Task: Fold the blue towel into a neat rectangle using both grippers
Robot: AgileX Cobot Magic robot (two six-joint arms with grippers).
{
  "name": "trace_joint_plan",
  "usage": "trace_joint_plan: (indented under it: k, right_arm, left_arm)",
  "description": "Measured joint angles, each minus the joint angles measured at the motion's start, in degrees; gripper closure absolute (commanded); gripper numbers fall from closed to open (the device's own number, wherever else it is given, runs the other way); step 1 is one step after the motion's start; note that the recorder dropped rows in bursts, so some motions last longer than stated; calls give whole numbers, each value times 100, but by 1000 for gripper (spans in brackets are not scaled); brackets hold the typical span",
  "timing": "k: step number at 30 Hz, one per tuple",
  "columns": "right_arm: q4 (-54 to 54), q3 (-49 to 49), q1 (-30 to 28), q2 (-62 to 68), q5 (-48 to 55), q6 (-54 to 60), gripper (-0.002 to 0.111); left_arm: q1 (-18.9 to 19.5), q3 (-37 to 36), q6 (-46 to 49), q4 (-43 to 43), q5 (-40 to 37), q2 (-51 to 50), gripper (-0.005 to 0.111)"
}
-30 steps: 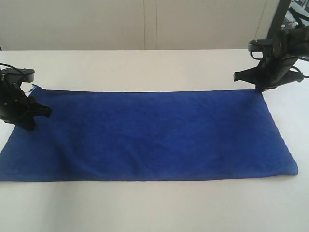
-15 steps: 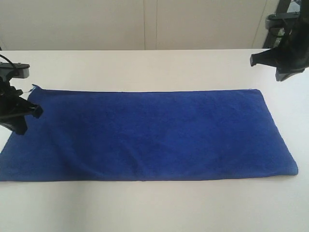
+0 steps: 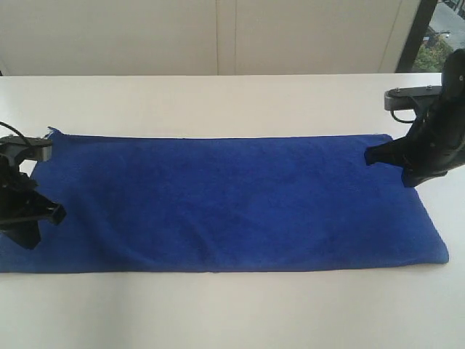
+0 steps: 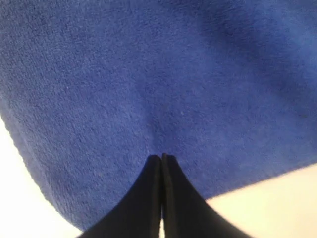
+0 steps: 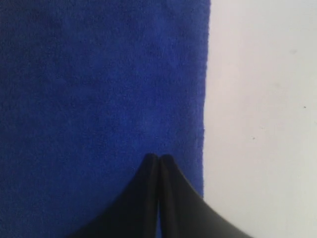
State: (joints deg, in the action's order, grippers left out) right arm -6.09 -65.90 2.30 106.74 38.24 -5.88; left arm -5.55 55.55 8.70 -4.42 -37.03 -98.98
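Note:
The blue towel (image 3: 225, 200) lies flat on the white table as one long, wide strip. My left gripper (image 3: 29, 238) is over the towel's left end near the front corner, fingers pressed together with nothing between them. In the left wrist view its tips (image 4: 161, 157) point at the blue towel (image 4: 163, 74) close to a rounded corner. My right gripper (image 3: 409, 180) is over the towel's right end, also shut and empty. The right wrist view shows its tips (image 5: 158, 157) above the towel (image 5: 99, 99) just inside a straight hemmed edge.
The white table (image 3: 218, 102) runs bare behind the towel up to a pale wall (image 3: 218, 36). A strip of bare table (image 3: 232, 313) shows in front of the towel. A dark window frame (image 3: 415, 33) stands at the back right.
Both arms have come forward along the towel's short ends. The right one lifted off the back right corner, swung up, then came down lower over the right edge. The towel stayed still.

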Motion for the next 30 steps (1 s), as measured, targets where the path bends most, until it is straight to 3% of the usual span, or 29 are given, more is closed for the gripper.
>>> trace_joint_plan:
  k: [6,30]
  right_arm:
    - [0,260,0,122,-524,39,108]
    - [-321,311,0,346,-248,49,108]
  left_arm:
    - [0,-228,0,132,533,-172,107]
    - [-38,-233,13,442,383,-206,107]
